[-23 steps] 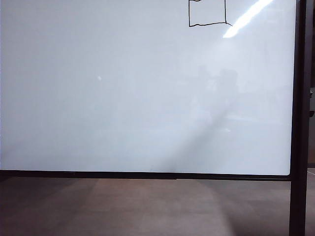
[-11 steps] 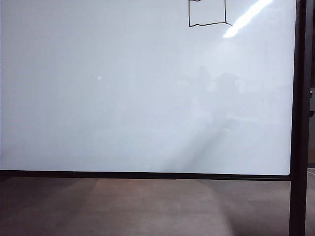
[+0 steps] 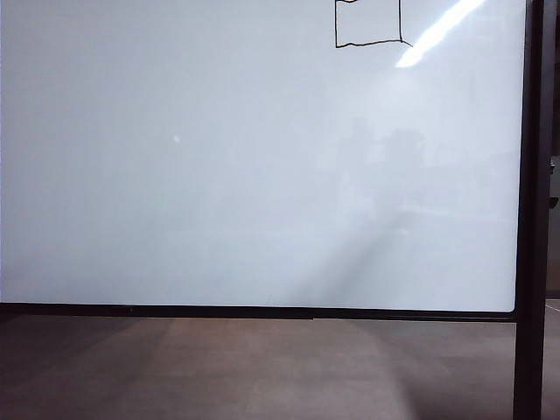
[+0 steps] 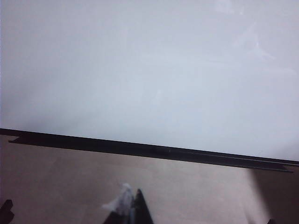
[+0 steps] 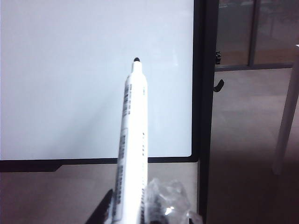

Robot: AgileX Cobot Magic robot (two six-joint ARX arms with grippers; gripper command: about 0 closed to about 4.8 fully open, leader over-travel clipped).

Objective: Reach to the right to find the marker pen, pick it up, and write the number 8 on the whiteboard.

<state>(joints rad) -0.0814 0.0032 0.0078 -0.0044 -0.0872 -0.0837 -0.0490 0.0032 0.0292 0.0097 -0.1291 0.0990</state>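
Both end effectors low – right (image 5: 133,212) clamps marker pen (image 5: 132,140) facing whiteboard (image 5: 70,70); left (image 4: 133,210) state unclear.

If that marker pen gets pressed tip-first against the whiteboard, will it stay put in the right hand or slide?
The marker pen looks stiff, so it probably won't bend. Its smooth, glossy barrel may slide back through the right hand, which grips only its rear end. The long overhang could let the tip swing on the whiteboard.

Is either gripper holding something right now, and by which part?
The right gripper holds the marker pen by its rear end, tip toward the whiteboard.
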